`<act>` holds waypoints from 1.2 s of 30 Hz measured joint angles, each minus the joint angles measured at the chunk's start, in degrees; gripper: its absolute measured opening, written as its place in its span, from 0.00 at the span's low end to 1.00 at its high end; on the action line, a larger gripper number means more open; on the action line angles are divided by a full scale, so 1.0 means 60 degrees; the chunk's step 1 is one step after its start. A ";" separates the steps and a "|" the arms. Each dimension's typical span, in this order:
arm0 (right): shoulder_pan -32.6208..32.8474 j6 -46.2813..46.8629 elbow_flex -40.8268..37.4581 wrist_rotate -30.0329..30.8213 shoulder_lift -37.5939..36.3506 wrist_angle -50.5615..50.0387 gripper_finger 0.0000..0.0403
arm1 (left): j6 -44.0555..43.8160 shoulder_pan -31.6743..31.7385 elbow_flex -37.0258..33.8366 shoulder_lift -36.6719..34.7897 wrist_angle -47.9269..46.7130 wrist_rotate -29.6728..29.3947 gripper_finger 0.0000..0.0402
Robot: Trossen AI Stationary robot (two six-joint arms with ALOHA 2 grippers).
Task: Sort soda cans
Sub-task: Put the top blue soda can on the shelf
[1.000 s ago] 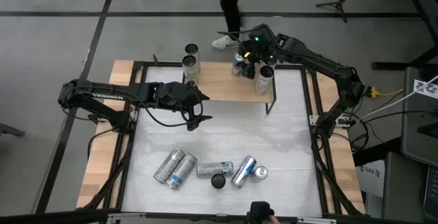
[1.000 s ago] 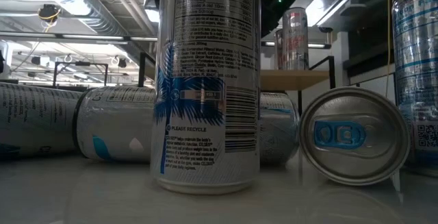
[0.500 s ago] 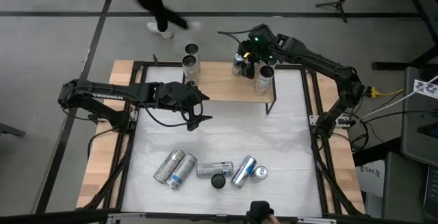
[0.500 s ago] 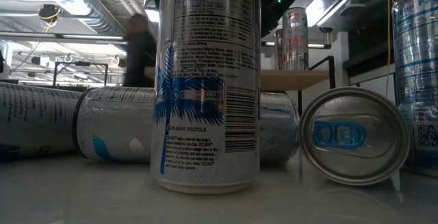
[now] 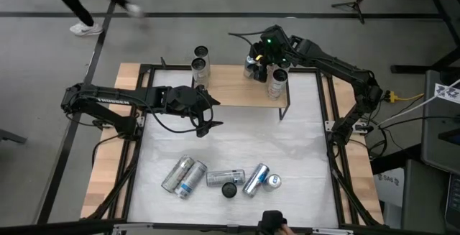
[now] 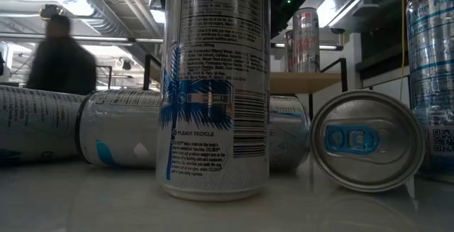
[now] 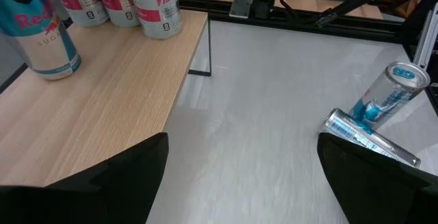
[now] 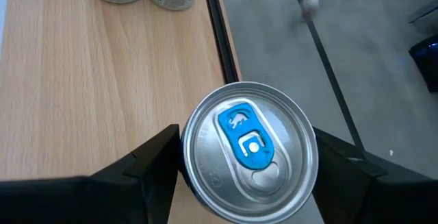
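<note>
The right gripper (image 8: 243, 176) holds a soda can (image 8: 248, 144) (blue tab on top) between its fingers, standing on the wooden shelf (image 8: 82, 80). The left gripper (image 5: 205, 120) is wide open, with other cans (image 5: 215, 178) lying well apart from it.

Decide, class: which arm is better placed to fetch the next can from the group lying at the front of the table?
Left, probably. The left gripper hangs open and empty over the white mat, nearer the fallen cans. The right gripper is at the wooden shelf, its fingers around a blue-tabbed can.
</note>
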 joint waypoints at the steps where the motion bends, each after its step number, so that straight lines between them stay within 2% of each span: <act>1: 0.0000 -0.0001 0.0000 0.0009 0.0002 0.0019 0.65 | 0.0000 0.0000 0.0001 0.0000 0.0000 0.0000 0.91; 8: 0.0000 -0.0019 0.0000 0.0050 0.0005 0.0027 0.65 | 0.0000 0.0000 0.0000 -0.0002 0.0000 0.0000 0.91; 12: 0.0004 0.0297 0.0000 0.0469 0.0005 0.0088 0.65 | 0.0000 0.0000 0.0000 0.0000 -0.0003 0.0000 0.91; 36: 0.0004 0.0339 0.0000 0.0442 0.0005 0.0066 0.65 | 0.0000 0.0000 0.0001 -0.0002 -0.0004 0.0000 0.91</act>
